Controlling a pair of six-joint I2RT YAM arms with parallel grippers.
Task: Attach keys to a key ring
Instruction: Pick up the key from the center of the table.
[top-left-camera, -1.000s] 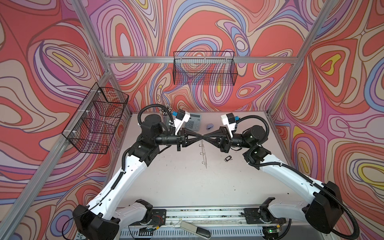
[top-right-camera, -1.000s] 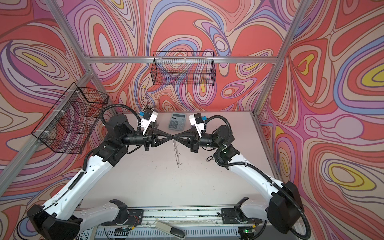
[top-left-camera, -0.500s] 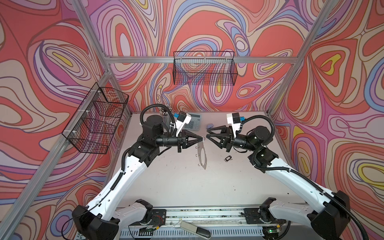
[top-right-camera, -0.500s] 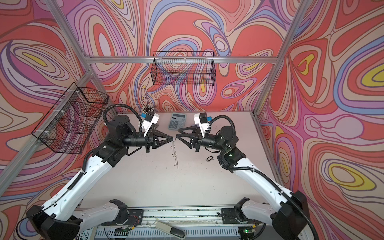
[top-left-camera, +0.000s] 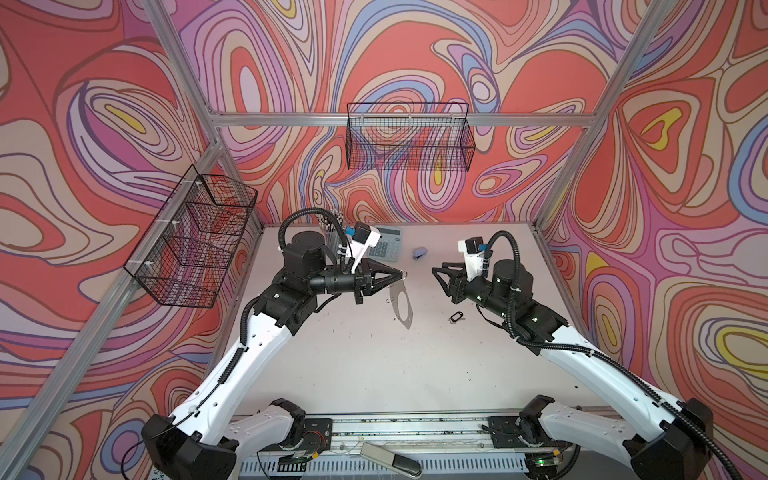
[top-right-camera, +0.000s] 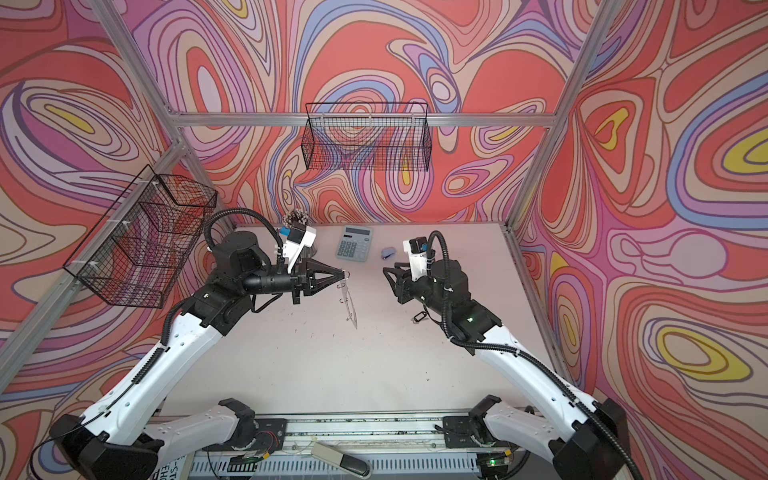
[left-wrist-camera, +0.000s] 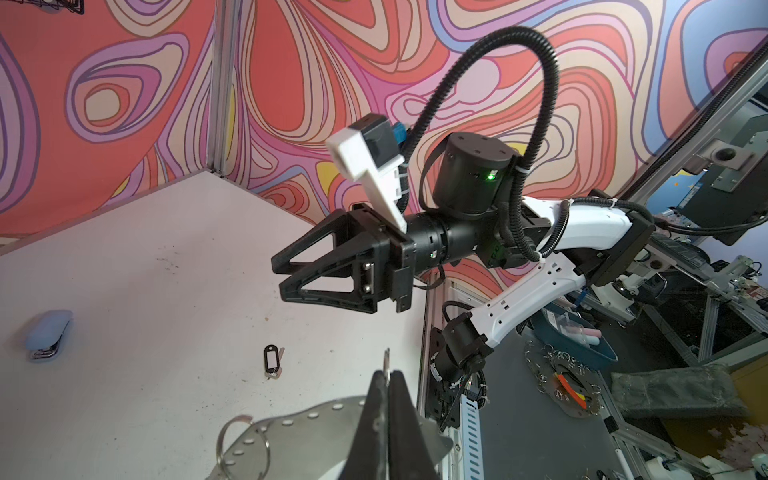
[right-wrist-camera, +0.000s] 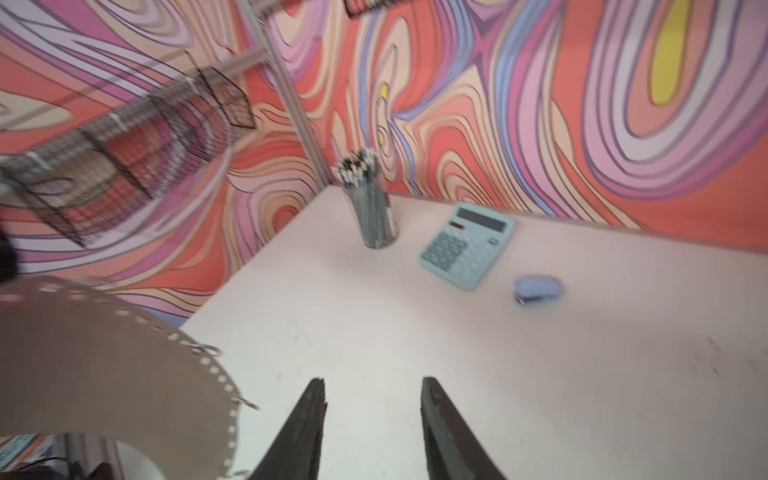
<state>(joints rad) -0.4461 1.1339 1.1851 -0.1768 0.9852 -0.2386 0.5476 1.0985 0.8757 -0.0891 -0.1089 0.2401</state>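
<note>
The key ring (top-left-camera: 401, 308), a flat oval band with a dotted rim, hangs on edge above the table from my left gripper (top-left-camera: 400, 274), which is shut on its upper rim. In the left wrist view the band (left-wrist-camera: 299, 432) passes between the closed tips of the left gripper (left-wrist-camera: 388, 374), and a silver wire loop (left-wrist-camera: 243, 444) hangs from its rim. The keys (top-left-camera: 456, 316), a black tag with a small silver key, lie on the table below my right arm. My right gripper (top-left-camera: 438, 276) is open and empty, to the right of the ring and apart from it.
A pale blue calculator (top-left-camera: 388, 245), a small blue stapler (top-left-camera: 420, 252) and a cup of pens (top-left-camera: 332, 224) stand at the back of the table. Wire baskets hang on the left wall (top-left-camera: 195, 241) and the back wall (top-left-camera: 409, 137).
One second ago both grippers met tip to tip at the ring. The right gripper has opened and drawn back to the right. The left gripper has stayed almost in place, still holding the ring.
</note>
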